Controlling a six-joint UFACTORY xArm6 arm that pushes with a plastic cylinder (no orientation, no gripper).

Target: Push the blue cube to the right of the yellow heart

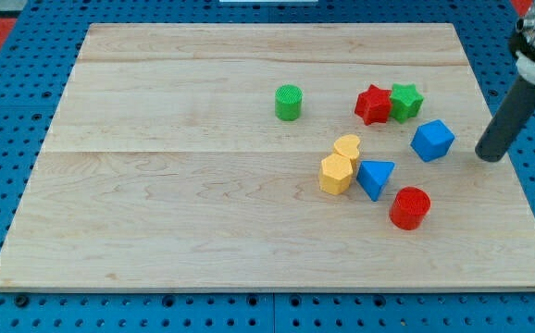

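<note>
**Blue cube: position and tip status**

The blue cube point(432, 140) rests on the wooden board point(175, 203) in the view's right half, near the right edge. It lies to the right of and slightly above the yellow heart point(347, 148), with a clear gap of bare board between the two.

My tip point(491, 155) stands to the right of the blue cube, close to it but apart from it, at about the same height in the view. The dark rod rises from the tip toward the view's top right corner. The arm carries no jaws, so no jaw state applies; the rod holds nothing.

Block layout:

- The yellow heart touches a yellow hexagonal block point(336, 174), which sits just below and left of it.
- A blue triangular block point(375, 177) lies just right of the yellow hexagonal block and below the yellow heart, very near both.
- A red cylinder point(410, 207) sits below and right of the blue triangular block, apart from it.
- A red star point(373, 104) and a green star point(405, 101) stand side by side, touching, above and left of the blue cube.
- A green cylinder point(288, 102) stands alone, well left of the red star.

The board lies on a blue perforated base point(8, 120).
</note>
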